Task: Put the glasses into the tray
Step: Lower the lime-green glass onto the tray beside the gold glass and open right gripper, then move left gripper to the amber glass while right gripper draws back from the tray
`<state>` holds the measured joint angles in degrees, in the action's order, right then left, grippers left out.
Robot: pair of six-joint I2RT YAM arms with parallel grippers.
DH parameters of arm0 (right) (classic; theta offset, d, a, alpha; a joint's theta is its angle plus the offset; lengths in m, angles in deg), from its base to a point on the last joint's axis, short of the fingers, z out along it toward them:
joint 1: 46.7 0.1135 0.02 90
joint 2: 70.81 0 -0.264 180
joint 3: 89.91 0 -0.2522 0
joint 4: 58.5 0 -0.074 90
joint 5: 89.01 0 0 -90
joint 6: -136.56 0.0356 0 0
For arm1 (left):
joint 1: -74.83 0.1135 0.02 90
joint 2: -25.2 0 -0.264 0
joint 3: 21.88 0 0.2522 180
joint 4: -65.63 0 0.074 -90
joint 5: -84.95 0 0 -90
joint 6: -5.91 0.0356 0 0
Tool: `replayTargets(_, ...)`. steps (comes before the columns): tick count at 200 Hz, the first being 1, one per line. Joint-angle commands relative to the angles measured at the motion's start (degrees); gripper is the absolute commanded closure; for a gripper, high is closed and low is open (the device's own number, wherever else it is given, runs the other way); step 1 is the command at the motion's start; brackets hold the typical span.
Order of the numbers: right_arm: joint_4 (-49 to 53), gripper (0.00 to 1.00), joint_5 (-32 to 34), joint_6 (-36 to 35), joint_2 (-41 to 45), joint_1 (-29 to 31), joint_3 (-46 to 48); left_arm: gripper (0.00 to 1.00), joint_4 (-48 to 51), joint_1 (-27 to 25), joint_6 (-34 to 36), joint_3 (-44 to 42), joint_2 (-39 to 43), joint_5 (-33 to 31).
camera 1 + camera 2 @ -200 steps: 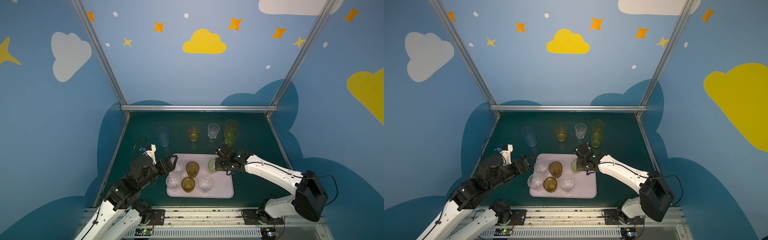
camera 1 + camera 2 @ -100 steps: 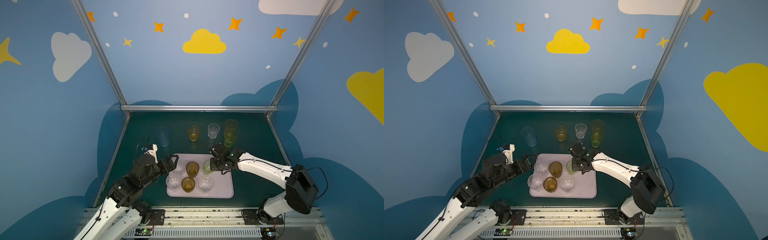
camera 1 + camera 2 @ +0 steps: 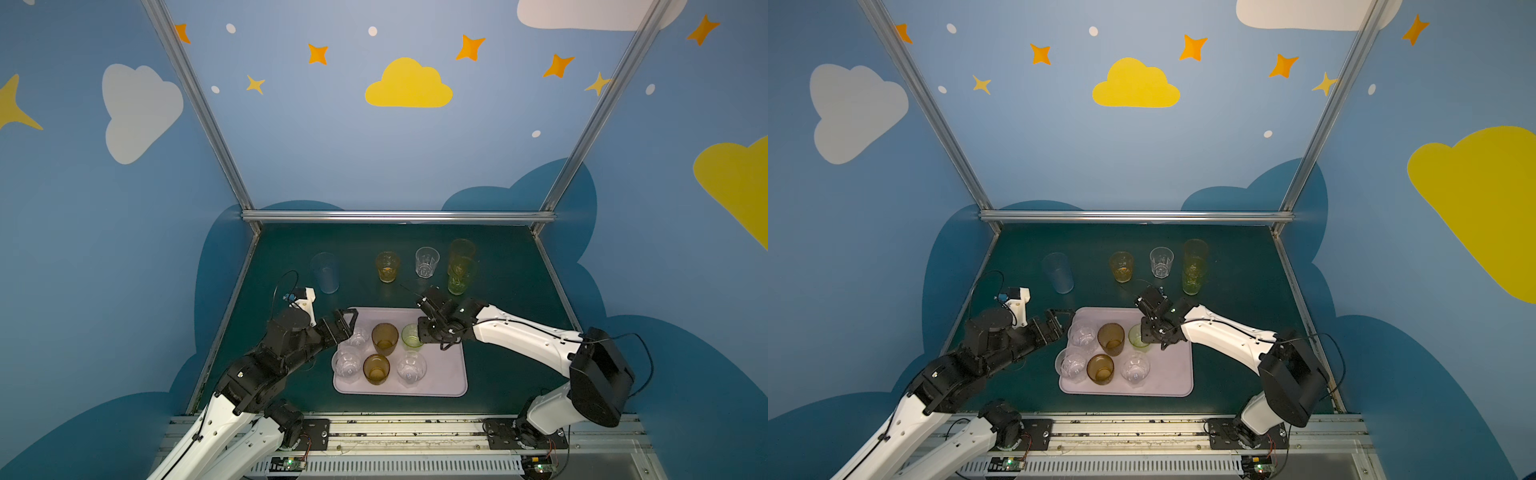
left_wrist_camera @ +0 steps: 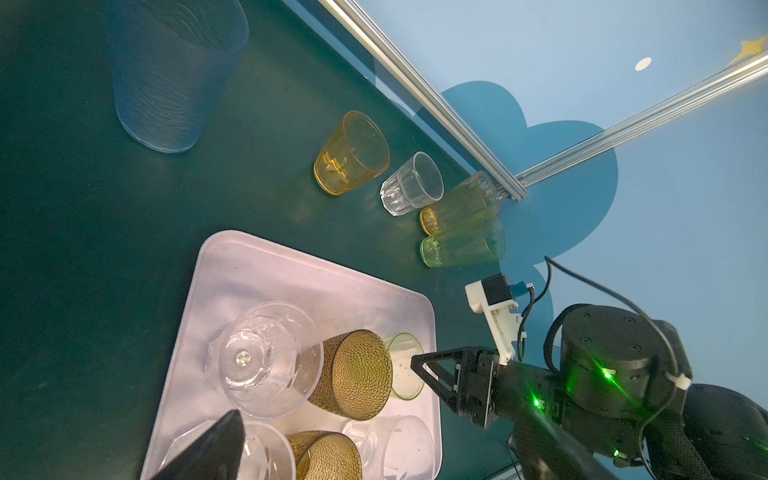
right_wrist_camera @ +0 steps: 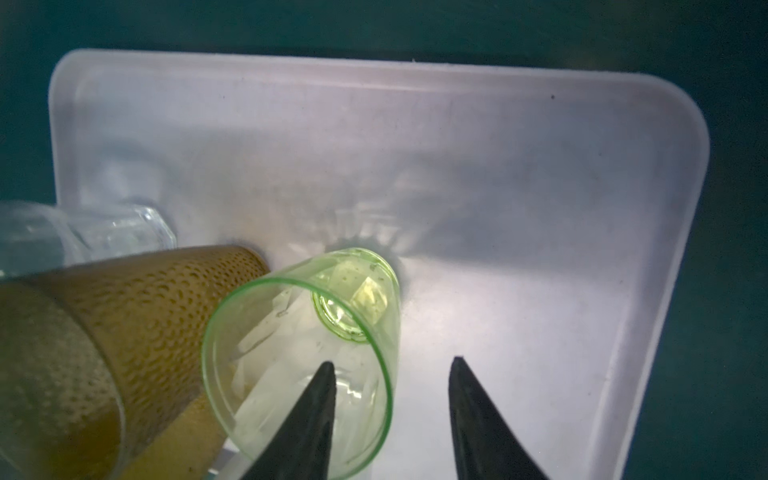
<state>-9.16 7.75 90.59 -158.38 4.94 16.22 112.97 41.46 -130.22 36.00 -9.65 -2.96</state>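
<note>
Found right pincer [image 5: 392, 360] spread, gripping nothing: one finger down inside the green glass [image 5: 291, 332], the other outside, with a clear gap on the outer side of the rim. Found green glass standing on the tray [image 5: 540, 208], toward 1 o'clock of tray centre in a top view. Noted a brown glass [image 5: 145, 299] close at its 9 o'clock; cannot confirm contact.

Counted six glasses on the tray: three clear, two brown, one green.

Found left pincer [image 3: 348, 321] spread and empty at the tray's 10 o'clock corner, near a clear glass [image 3: 358, 336].

Counted five more out on the table [image 3: 498, 291], 10 through 1 o'clock beyond the tray: pale blue glass [image 3: 325, 272], orange glass [image 3: 387, 267], second clear glass [image 3: 427, 262], tall orange glass [image 3: 461, 248], tall yellow-green glass [image 3: 459, 279].

Judged release stage, task about half done.

Hazards:
- Lifting out off-vertical: inner finger hooking the rim and tipping the green glass into the brown one.
- Pulling sideways: dragging the green glass along.
- Reaching carelessly with the left pincer: clipping the clear glass.
</note>
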Motion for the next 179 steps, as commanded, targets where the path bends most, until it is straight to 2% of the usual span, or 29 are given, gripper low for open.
replayTargets(1, 2.5, 0.45, 2.8, 0.8, 0.2, 0.0, -2.3, 0.00, -0.4, 0.3, 0.3, 1.6, -0.6, -0.5)
replayTargets(28, 3.6, 0.31, 5.3, -0.4, 2.3, -0.3, -3.0, 0.00, -0.5, 0.3, 1.4, 3.5, -2.7, -2.2)
replayTargets(63, 8.6, 0.21, 7.4, -1.5, 6.0, -1.2, -5.4, 0.00, -1.1, 0.3, 2.8, 6.2, -9.2, -3.7)
replayTargets(92, 12.2, 0.19, 9.6, -3.7, 9.7, -1.6, -6.6, 0.00, -2.5, 0.3, 3.3, 8.5, -15.2, -7.5)
replayTargets(120, 13.1, 0.19, 10.3, -6.3, 11.5, -2.3, -7.7, 0.00, 1.4, 0.3, 2.1, 13.3, -20.0, -5.8)
replayTargets(137, 14.0, 0.19, 10.3, -7.6, 11.1, -2.8, -8.9, 0.00, 3.6, 0.3, 1.6, 14.2, -19.4, -5.9)
replayTargets(179, 15.2, 0.19, 8.6, -7.4, 9.4, -3.6, -11.1, 0.00, 1.4, 0.3, 1.0, 9.7, -12.0, -8.8)
